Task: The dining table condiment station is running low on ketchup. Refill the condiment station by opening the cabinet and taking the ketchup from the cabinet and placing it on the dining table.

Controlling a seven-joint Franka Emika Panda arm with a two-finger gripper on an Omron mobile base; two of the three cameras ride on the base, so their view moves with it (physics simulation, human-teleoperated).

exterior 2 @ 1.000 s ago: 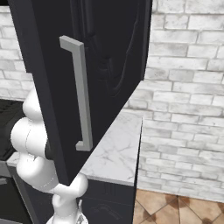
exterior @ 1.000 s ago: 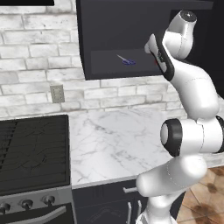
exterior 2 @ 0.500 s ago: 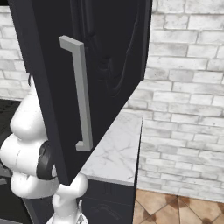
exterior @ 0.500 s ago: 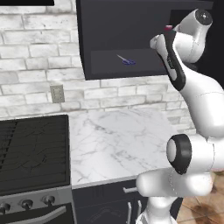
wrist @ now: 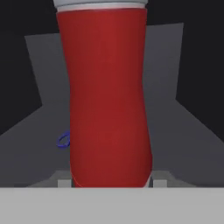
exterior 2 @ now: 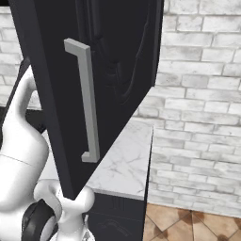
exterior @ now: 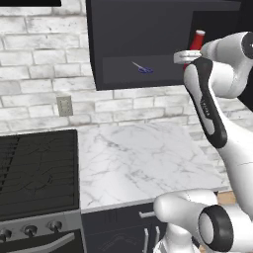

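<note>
The ketchup (wrist: 107, 100) is a red squeeze bottle with a pale band at its top, standing upright between my fingertips (wrist: 64, 183) in the hand view. In the left base view the ketchup (exterior: 197, 40) sits at the right end of the open cabinet (exterior: 143, 44), with my gripper (exterior: 188, 58) shut on its lower part. The cabinet's black door (exterior 2: 117, 70) stands swung open in the right base view, its silver bar handle (exterior 2: 87, 99) facing the camera. The dining table is out of view.
A small blue object (exterior: 144, 69) lies on the cabinet shelf left of the bottle. Below is a white marble counter (exterior: 143, 163) with a black stove (exterior: 34, 173) at its left and a brick wall behind. The open door blocks much of the right base view.
The arm's elbow has swung down and to the right, and the hand has come level at the cabinet's right end. The red bottle has come into sight at the gripper.
</note>
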